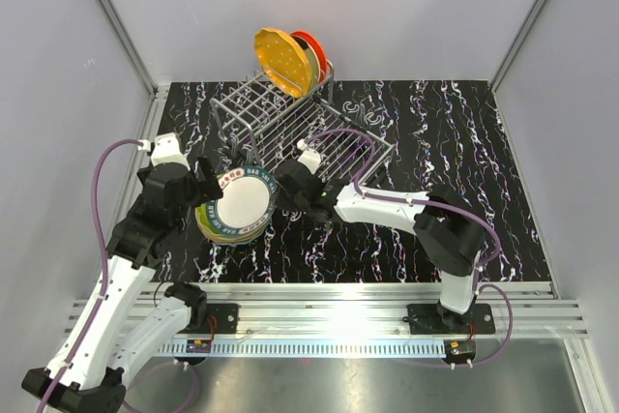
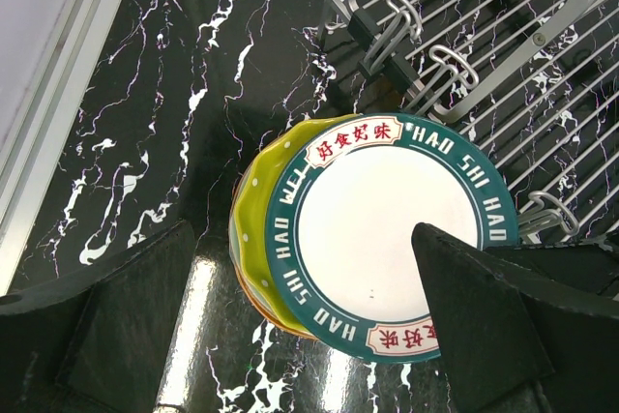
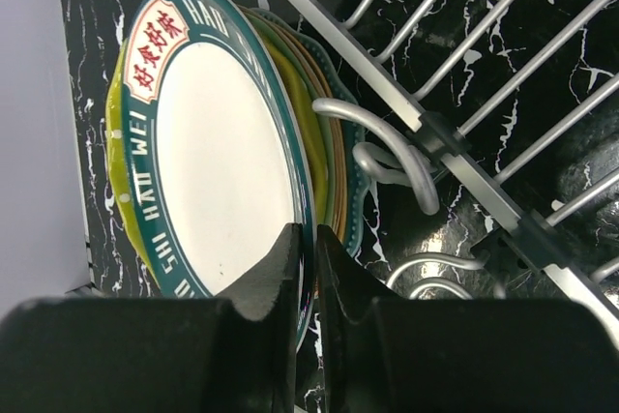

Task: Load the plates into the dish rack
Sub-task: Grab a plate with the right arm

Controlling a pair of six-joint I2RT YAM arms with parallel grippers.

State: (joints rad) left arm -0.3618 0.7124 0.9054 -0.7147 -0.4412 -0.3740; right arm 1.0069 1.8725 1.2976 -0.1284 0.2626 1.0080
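Observation:
A stack of plates (image 1: pixel 235 212) lies on the black marbled table in front of the dish rack (image 1: pixel 290 128). The top one is the teal-rimmed white plate (image 2: pixel 382 229), with a yellow-green plate (image 2: pixel 250 215) under it. My right gripper (image 3: pixel 308 239) is shut on the right rim of the teal-rimmed white plate (image 3: pixel 222 171), one finger above and one below. My left gripper (image 2: pixel 305 331) is open above the stack, its fingers (image 2: pixel 126 326) on either side. A dotted orange plate (image 1: pixel 280 58) and a red-orange plate (image 1: pixel 311 45) stand upright in the rack's raised section.
The rack's flat grid tray (image 3: pixel 474 74) lies right beside the stack, with wire loops (image 3: pixel 397 157) close to the plate edges. A teal plate edge (image 3: pixel 360 186) shows low in the stack. Grey walls enclose the table on three sides.

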